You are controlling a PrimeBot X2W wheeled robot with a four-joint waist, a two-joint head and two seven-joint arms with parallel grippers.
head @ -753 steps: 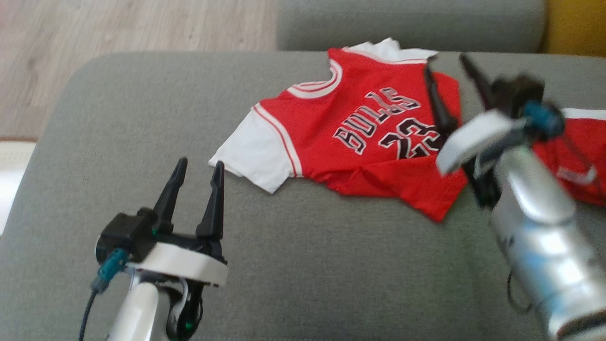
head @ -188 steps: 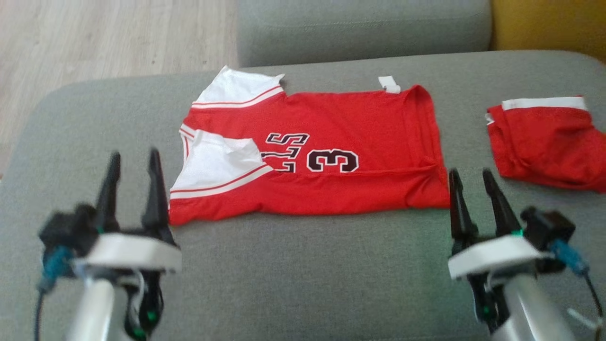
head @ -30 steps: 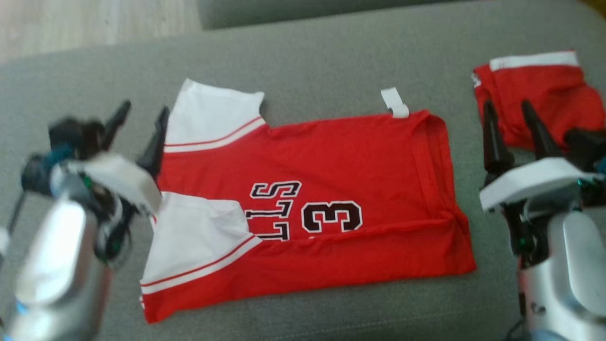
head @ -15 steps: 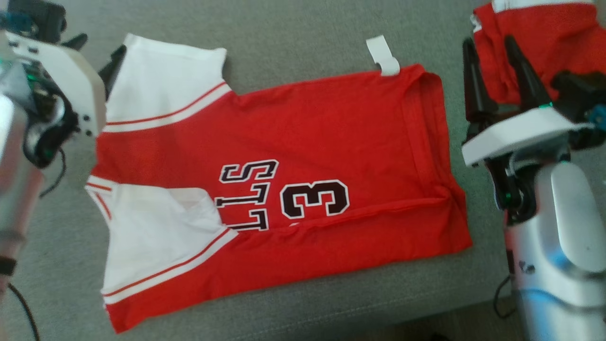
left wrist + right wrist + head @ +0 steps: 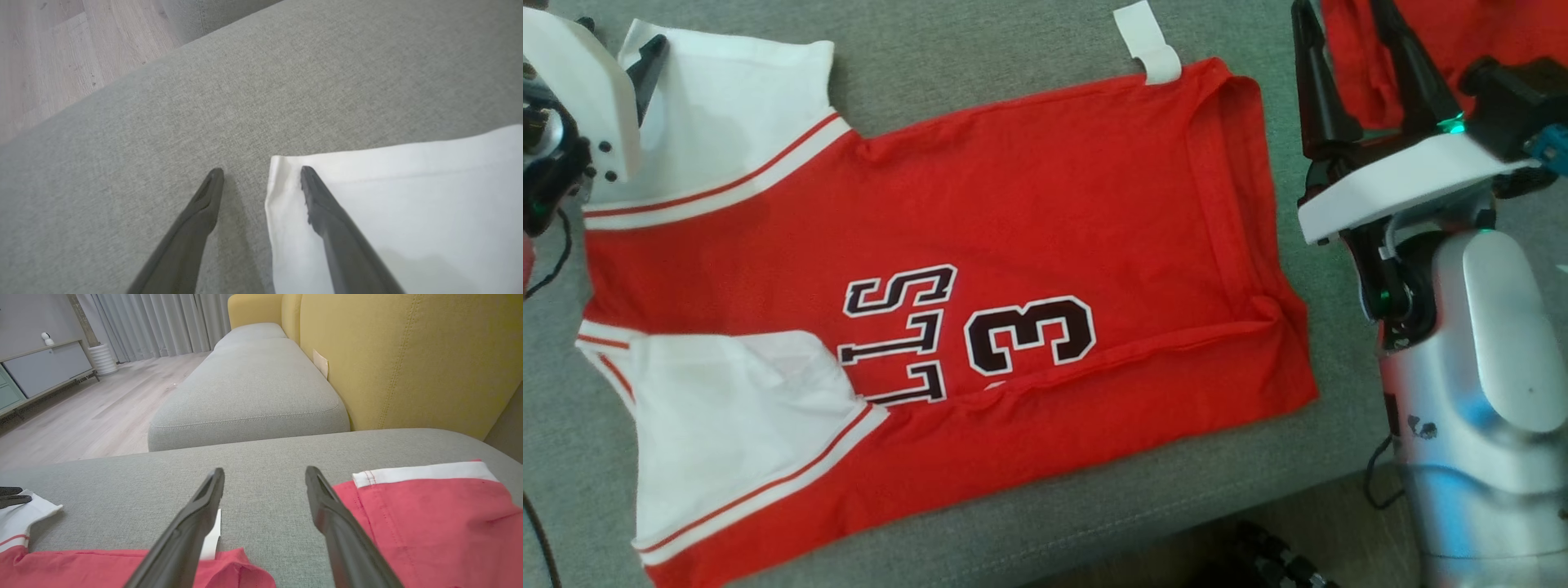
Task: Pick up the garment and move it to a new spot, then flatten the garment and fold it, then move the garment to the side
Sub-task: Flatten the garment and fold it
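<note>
The garment [image 5: 1013, 212] is a red jersey with white sleeves and black lettering. It lies flat on the grey cushion [image 5: 980, 49], its near edge folded up and one white sleeve [image 5: 743, 408] folded over it. My left gripper [image 5: 637, 53] is open at the far white sleeve [image 5: 408, 204]. One of its fingers [image 5: 322, 204] rests over the sleeve's corner and the other is over bare cushion. My right gripper [image 5: 1339, 16] stands open past the jersey's right hem, with nothing between its fingers. The jersey's hem [image 5: 81, 567] and its white tag [image 5: 212, 539] show low in the right wrist view.
Folded red shorts [image 5: 1503, 28] with a white band [image 5: 425, 471] lie right of my right gripper. The cushion's front edge [image 5: 1094, 531] runs along the bottom, with dark floor [image 5: 1258, 563] below. A second grey cushion [image 5: 249, 396], a yellow backrest [image 5: 408, 355] and wood floor [image 5: 49, 53] lie beyond.
The head camera has tipped down and closer, so the whole picture has slid. My left gripper has reached out to the far sleeve's corner. My right gripper stays between the hem and the shorts.
</note>
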